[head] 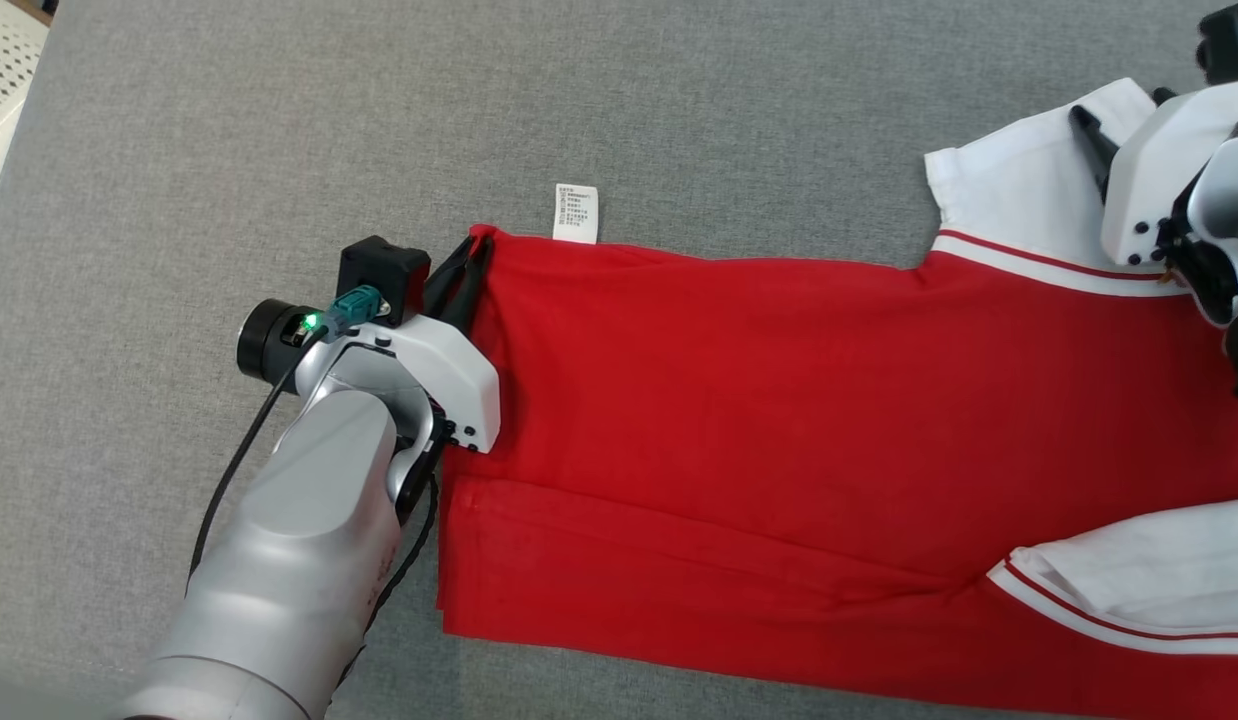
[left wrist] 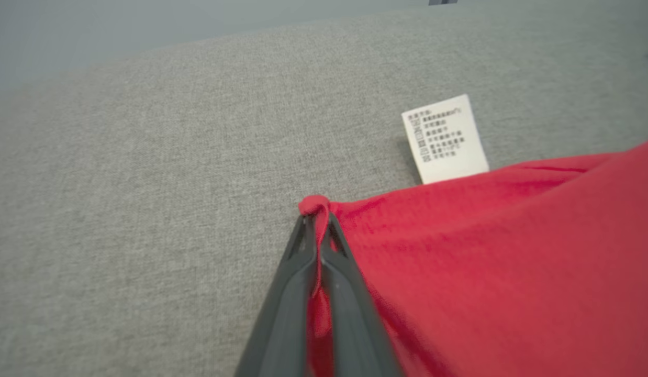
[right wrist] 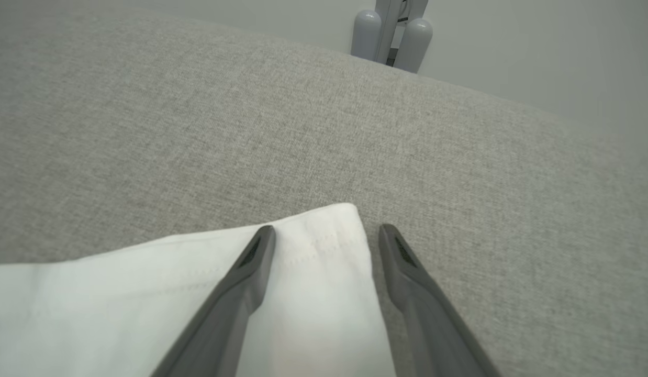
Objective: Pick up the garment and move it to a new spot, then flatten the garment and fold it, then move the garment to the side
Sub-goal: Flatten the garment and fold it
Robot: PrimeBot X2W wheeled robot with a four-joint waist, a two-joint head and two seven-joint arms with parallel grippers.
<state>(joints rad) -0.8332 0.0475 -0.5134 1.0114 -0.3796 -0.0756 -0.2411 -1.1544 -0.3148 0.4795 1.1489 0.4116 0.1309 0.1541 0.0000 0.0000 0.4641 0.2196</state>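
1. The red shirt [head: 779, 400] lies spread on the grey fabric surface [head: 279, 120], hem toward the robot's left and white sleeves toward its right. The near edge lies flat.
2. The left gripper [left wrist: 316, 217] is closed, pinching the far hem corner. Red cloth is bunched between its tips.
3. The care label [head: 576, 213] juts from the far edge, near that corner.
4. The right gripper [right wrist: 326, 230] stands with jaws apart at the far white sleeve [right wrist: 313, 293]. One finger is over cloth, the other over bare surface, and nothing is held.
5. Judgement: this is the flatten-and-fold step, with the grasp half made. Next, the right jaws should close on the sleeve edge. Both arms should then stay low and pull the shirt smooth.
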